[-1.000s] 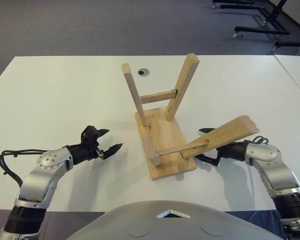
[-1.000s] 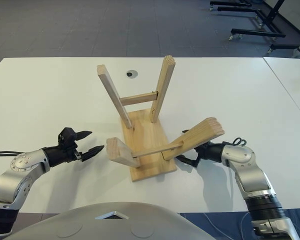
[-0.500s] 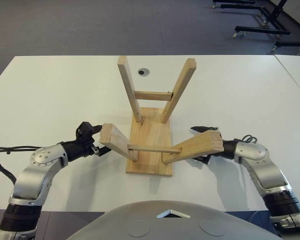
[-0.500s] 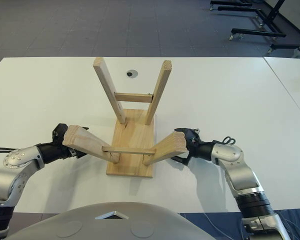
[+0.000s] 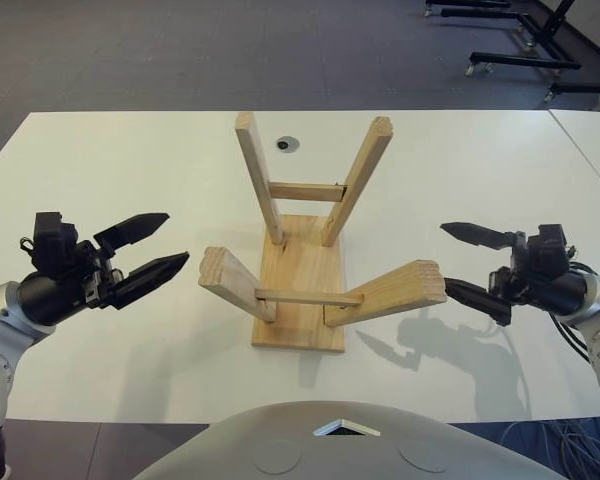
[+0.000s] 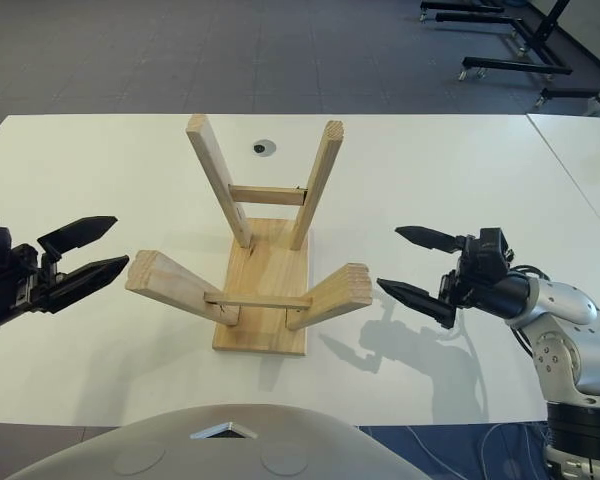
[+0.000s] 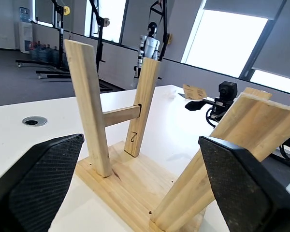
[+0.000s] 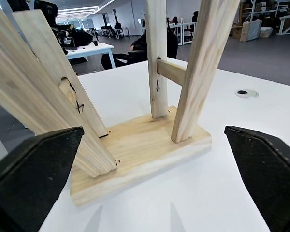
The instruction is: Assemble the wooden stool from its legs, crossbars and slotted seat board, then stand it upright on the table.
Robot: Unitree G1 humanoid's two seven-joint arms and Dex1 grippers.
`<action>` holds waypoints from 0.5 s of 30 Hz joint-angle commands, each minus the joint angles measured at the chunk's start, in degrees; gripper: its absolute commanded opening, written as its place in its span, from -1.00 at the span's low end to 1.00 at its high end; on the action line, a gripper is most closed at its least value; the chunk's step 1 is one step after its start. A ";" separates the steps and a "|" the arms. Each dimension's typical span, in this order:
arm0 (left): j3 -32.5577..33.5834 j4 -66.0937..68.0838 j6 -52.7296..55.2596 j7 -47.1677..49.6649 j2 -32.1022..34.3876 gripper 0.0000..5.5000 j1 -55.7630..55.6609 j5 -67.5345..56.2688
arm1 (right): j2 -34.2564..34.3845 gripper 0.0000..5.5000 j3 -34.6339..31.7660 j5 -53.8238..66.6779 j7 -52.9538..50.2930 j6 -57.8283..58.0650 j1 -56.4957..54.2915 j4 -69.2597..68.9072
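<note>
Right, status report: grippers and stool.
Left gripper open, right gripper open, both off the wood. Pale wooden stool upside down, seat board flat on white table, near legs splayed. Nothing blocking.

Passage over table (image 5: pixel 120 160) on both flanks of stool (image 5: pixel 302 260); 4 legs (image 5: pixel 360 180) between.

The stool (image 5: pixel 298 325) is pale, bare-grained wood; the table (image 5: pixel 110 180) smooth matt white.

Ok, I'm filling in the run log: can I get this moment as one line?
stool: upside down, seat flat on table, legs up | left hand: open, beside stool | right hand: open, beside stool
</note>
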 commanded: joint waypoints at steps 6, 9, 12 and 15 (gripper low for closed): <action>-2.53 -3.29 1.85 2.00 0.65 0.58 -1.04 -3.17 | -1.02 0.95 -0.76 6.94 -1.86 8.28 -0.79 -7.36; -1.78 -2.92 1.88 1.73 1.26 0.58 -1.02 -3.53 | -1.42 0.95 -1.30 7.08 -1.30 8.89 -0.29 -7.33; 0.09 -1.82 1.87 1.06 2.11 0.58 -0.90 -4.34 | -1.59 0.95 -1.81 7.40 -0.79 9.46 -0.10 -7.42; 2.00 -1.42 2.14 -0.03 2.97 0.58 -0.32 -5.62 | -1.91 0.95 -2.35 7.89 -0.05 9.93 0.52 -7.62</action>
